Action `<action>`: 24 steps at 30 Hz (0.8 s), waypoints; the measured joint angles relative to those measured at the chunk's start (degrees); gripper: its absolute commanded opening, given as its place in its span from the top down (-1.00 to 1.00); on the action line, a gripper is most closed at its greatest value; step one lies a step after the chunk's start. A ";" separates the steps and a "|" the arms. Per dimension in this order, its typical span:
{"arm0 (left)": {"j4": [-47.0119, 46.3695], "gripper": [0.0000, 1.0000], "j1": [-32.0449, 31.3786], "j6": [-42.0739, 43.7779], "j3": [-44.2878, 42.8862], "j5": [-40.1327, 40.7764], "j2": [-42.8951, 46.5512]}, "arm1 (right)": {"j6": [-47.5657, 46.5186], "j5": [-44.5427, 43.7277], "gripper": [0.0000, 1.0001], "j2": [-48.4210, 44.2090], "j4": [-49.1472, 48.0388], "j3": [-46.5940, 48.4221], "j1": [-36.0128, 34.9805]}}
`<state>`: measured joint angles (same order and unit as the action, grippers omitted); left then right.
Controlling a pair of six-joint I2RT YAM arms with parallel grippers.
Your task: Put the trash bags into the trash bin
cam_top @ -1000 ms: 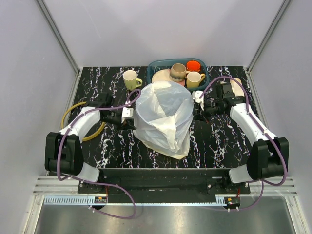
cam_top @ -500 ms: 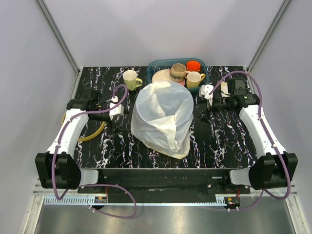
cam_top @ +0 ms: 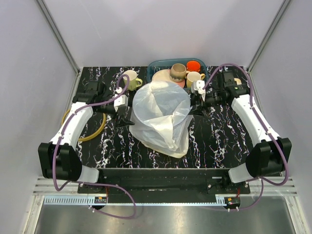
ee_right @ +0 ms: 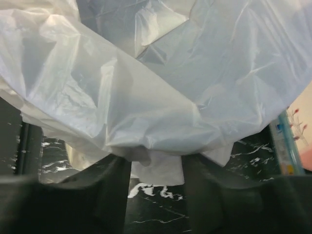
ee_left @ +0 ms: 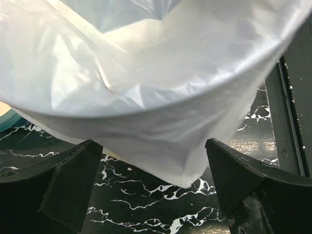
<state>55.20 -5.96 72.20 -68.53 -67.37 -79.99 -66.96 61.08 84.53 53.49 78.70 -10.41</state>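
One large translucent cream-white trash bag (cam_top: 161, 114) stands puffed up mid-table, mouth upward. It fills the left wrist view (ee_left: 146, 73) and the right wrist view (ee_right: 161, 87). The trash bin does not show; whatever is under the sack is hidden. My left gripper (cam_top: 127, 118) is at the sack's left side, open wide, and a low corner of film hangs above its gap (ee_left: 151, 161) without touching either finger. My right gripper (cam_top: 195, 108) is at the sack's upper right, its jaws partly apart, with a fold of film hanging between them (ee_right: 156, 168).
A teal oval basket (cam_top: 156, 66) at the back holds a cream plate (cam_top: 161, 75) and mugs. A pale yellow mug (cam_top: 130, 78) stands left of it. A yellow ring (cam_top: 92, 134) lies on the table under my left arm. Side walls close in.
Both grippers let go of the sack, opened and drew outward, then came back against its sides further up the table. The right jaws are now narrowing around a fold of film.
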 measured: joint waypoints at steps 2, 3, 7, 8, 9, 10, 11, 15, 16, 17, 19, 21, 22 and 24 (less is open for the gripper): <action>-1.11 -0.84 0.00 -0.72 -0.85 -0.11 -0.50 | 0.11 0.13 0.79 -0.33 -0.48 -0.42 -0.79; -1.51 -0.81 0.00 -0.85 -1.07 -0.15 -0.68 | 0.44 0.26 0.98 -0.61 -0.70 -0.98 -1.05; -2.32 -0.48 0.00 -1.31 -1.46 -0.28 -0.83 | 1.46 1.03 1.00 -1.44 -0.70 -3.19 -1.60; -2.34 -0.34 0.00 -1.46 -1.53 -0.33 -0.83 | 1.49 1.03 1.00 -1.55 -0.72 -3.56 -1.60; -2.54 0.05 0.00 -1.46 -1.53 -0.39 -0.83 | 1.68 1.01 1.00 -1.73 -0.92 -4.20 -1.60; -2.56 0.22 0.00 -1.64 -1.53 -0.44 -0.85 | 1.86 0.98 1.00 -1.97 -1.29 -4.90 -1.60; -2.64 0.40 0.00 -1.88 -1.53 -0.46 -0.90 | 2.03 0.92 1.00 -2.29 -1.64 -5.77 -1.60; -3.26 0.93 -0.15 -1.07 -1.42 -0.61 -1.68 | 3.89 0.20 1.00 -2.86 -4.02 -9.07 -1.60; -3.37 0.95 -0.22 -0.74 -1.22 -0.55 -1.90 | 4.20 -0.15 1.00 -2.86 -4.61 -9.64 -1.60; -3.56 0.95 -0.24 -0.24 -0.85 -0.42 -2.08 | 4.50 -0.42 1.00 -2.84 -5.33 -10.51 -1.60; -3.82 0.95 -0.31 0.44 0.13 -0.31 -2.34 | 5.20 -0.55 1.00 -2.73 -6.21 -11.54 -1.60; -3.85 0.94 -0.39 1.42 1.25 -0.11 -2.80 | 5.79 -0.55 1.00 -2.67 -7.41 -12.76 -1.60; -3.82 0.93 -0.44 1.99 1.75 0.02 -3.23 | 6.01 -0.55 1.00 -2.64 -8.04 -13.46 -1.60; -3.87 0.85 -0.55 2.95 2.38 0.33 -4.13 | 6.45 -0.59 1.00 -2.54 -9.35 -15.17 -1.60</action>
<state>51.33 -6.50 75.16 -66.15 -67.05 -84.12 -60.51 60.49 82.00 44.14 63.53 -12.01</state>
